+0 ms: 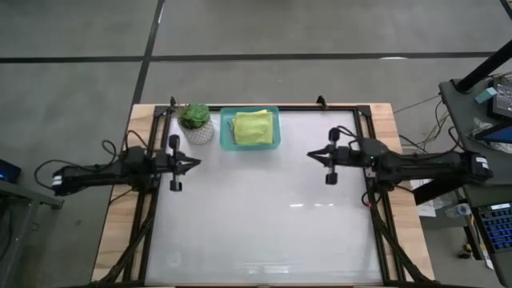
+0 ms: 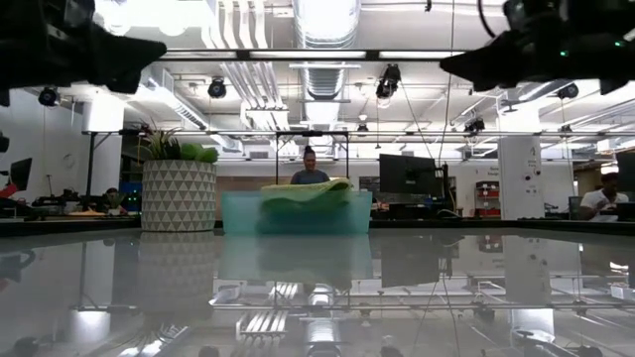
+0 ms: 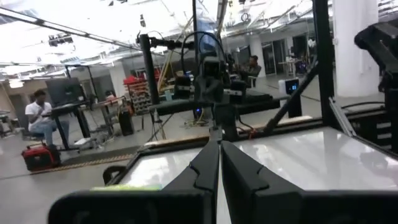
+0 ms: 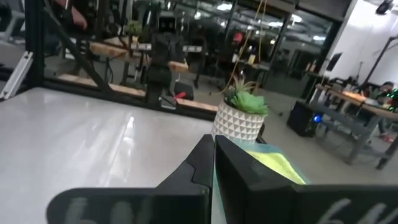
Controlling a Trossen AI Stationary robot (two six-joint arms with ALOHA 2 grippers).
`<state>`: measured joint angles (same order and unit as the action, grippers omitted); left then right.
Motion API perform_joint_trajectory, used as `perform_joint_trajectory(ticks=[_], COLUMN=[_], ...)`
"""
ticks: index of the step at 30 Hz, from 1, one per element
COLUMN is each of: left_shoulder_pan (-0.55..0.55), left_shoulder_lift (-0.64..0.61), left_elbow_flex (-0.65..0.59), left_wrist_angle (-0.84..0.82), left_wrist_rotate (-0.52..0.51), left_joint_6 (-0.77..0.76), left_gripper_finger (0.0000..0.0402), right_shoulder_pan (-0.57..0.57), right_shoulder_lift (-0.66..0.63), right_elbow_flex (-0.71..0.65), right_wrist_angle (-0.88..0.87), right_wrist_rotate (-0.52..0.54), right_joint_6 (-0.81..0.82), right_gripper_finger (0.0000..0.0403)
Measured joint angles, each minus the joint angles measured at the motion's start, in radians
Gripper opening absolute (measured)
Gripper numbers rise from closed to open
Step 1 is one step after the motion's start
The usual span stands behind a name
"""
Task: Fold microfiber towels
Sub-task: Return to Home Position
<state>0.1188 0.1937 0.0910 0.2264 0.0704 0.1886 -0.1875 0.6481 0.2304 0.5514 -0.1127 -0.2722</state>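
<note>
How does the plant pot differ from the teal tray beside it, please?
The plant pot is round, white and patterned; the teal tray is rectangular. The pot holds a plant, the tray folded towels, lime green on top. The pot stands taller. Both sit at the table's far edge.

I read these colours: lime-green folded microfiber towel (image 1: 250,127), plain; translucent teal rectangular plastic tray (image 1: 226,140); white round pot (image 2: 180,196), patterned with grey triangles; green leafy plant (image 1: 193,116); glossy white tabletop (image 1: 264,216).
</note>
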Motion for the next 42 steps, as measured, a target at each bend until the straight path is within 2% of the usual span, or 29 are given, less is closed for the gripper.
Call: perform_joint_trajectory(ticks=[4,8,11,16,21,25,29,34,38,39,42], left_shoulder_pan=[0.000,-0.001,-0.001,-0.001,-0.001,-0.001,-0.001,-0.001,-0.001,-0.001,-0.001], left_shoulder_lift=[-0.090,-0.149,-0.171,-0.156,-0.126,-0.098,-0.073,-0.043,-0.030,-0.023,-0.014], left_elbow_flex=[-0.080,-0.082,-0.083,-0.083,-0.084,-0.084,-0.084,-0.085,-0.085,-0.085,-0.086], left_wrist_angle=[0.070,0.051,0.053,0.051,0.038,0.040,0.043,0.046,0.044,0.046,0.054], left_wrist_rotate=[0.029,0.081,0.090,0.090,0.091,0.091,0.091,0.091,0.092,0.090,0.088], left_joint_6=[-0.003,-0.049,-0.079,-0.079,-0.078,-0.078,-0.078,-0.078,-0.077,-0.077,-0.077], left_gripper_finger=[0.0003,0.0003,0.0003,0.0003,0.0003,0.0003,0.0003,0.0003,0.0003,0.0003,0.0003], right_shoulder_pan=[0.000,0.000,0.000,0.000,0.005,0.014,0.017,0.017,-0.027,-0.031,-0.034], right_shoulder_lift=[-0.101,-0.181,-0.233,-0.320,-0.436,-0.533,-0.638,-0.635,-0.646,-0.635,-0.619], right_elbow_flex=[-0.060,-0.117,-0.159,-0.218,-0.218,-0.218,-0.219,-0.219,-0.161,-0.139,-0.102], right_wrist_angle=[0.001,0.011,0.028,0.106,0.108,0.077,-0.116,-0.192,-0.074,-0.057,-0.047], right_wrist_rotate=[-0.009,-0.152,-0.201,-0.267,-0.440,-0.448,-0.444,-0.402,-0.624,-0.637,-0.553], right_joint_6=[0.011,0.010,0.033,0.129,0.194,0.171,0.091,-0.031,0.147,0.172,0.233], right_gripper_finger=[0.0008,0.0008,0.0008,0.0008,0.0008,0.0008,0.0008,0.0008,0.0009,0.0009,0.0009])
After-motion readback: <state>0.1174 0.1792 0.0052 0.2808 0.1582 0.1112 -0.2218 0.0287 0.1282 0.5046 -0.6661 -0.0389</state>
